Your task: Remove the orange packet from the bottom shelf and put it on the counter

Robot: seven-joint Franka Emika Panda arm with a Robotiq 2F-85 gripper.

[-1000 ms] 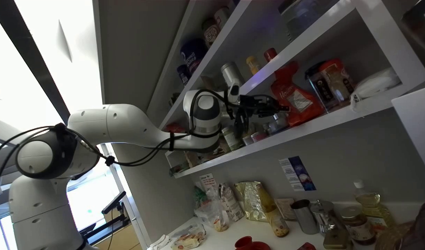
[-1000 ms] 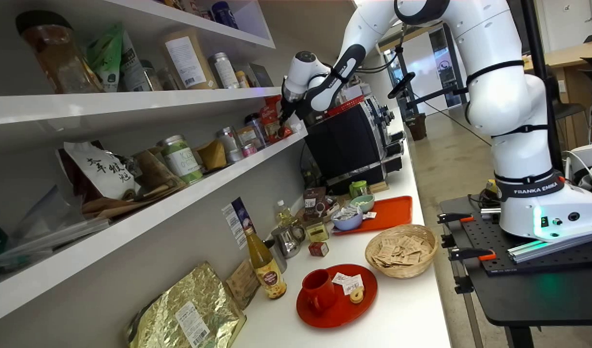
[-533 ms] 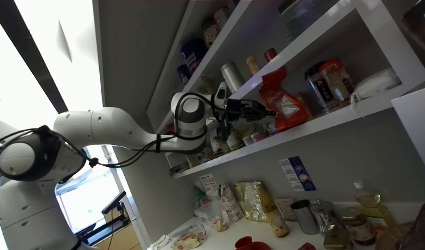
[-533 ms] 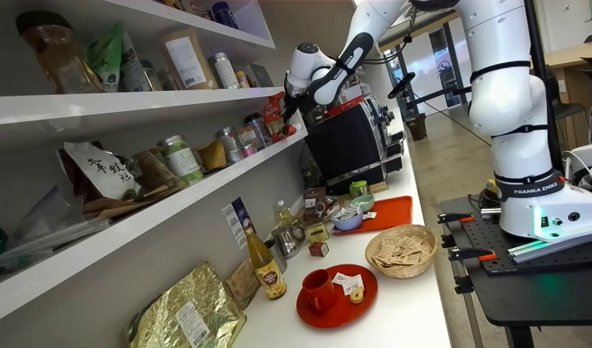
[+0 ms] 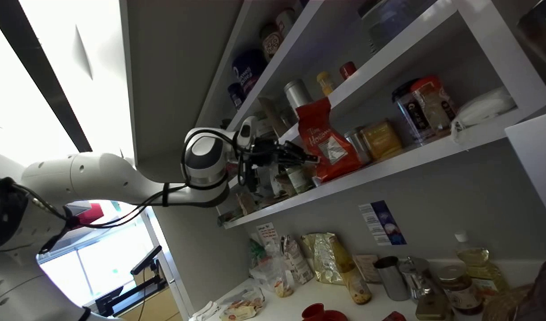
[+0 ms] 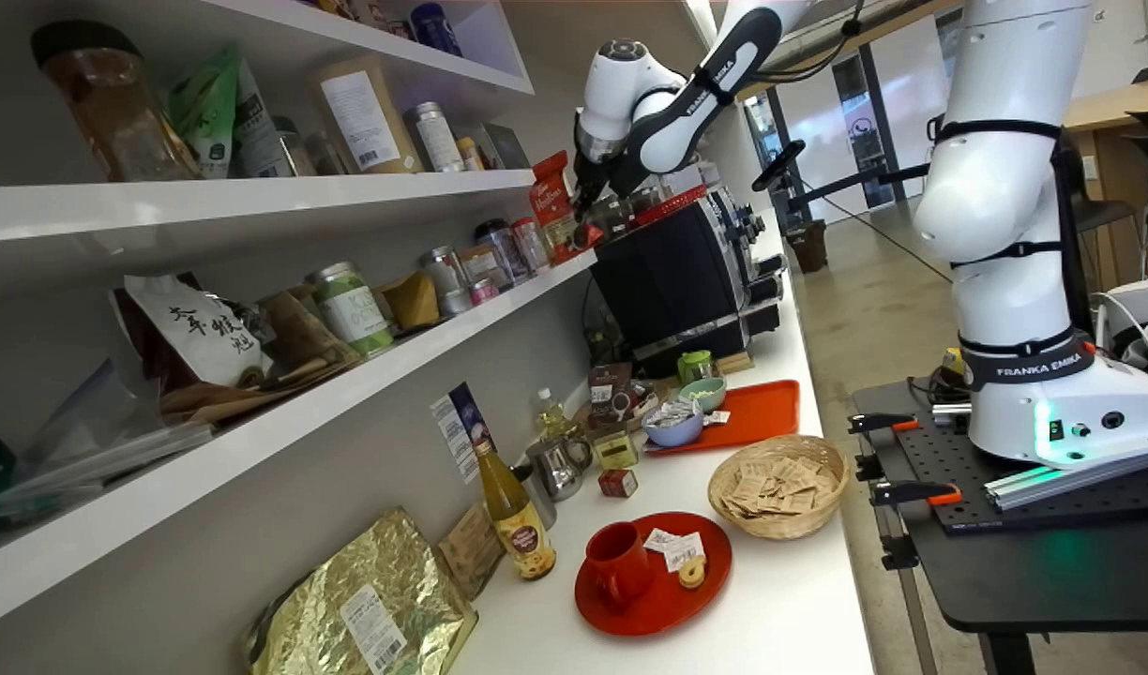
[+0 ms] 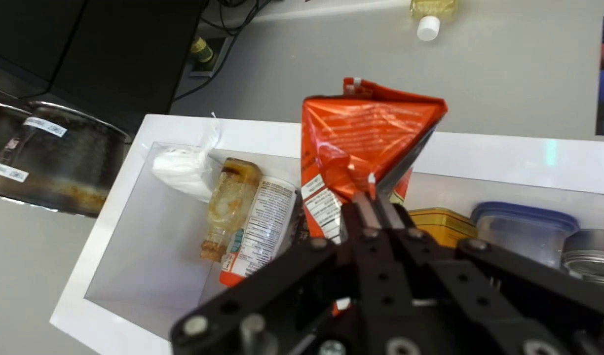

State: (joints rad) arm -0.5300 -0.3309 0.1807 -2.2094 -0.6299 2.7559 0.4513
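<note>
The fingers, pinched nearly together, hold the orange packet at the front edge of the bottom shelf; contact with the shelf is unclear. The desk lies below that shelf.

1 red mug stands on 1 red plate.

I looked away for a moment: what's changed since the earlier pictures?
Still held in the fingers, the orange Tim Hortons packet moved outward from the bottom shelf, revealing a yellow container in an exterior view. The red mug on the counter stayed put.
</note>
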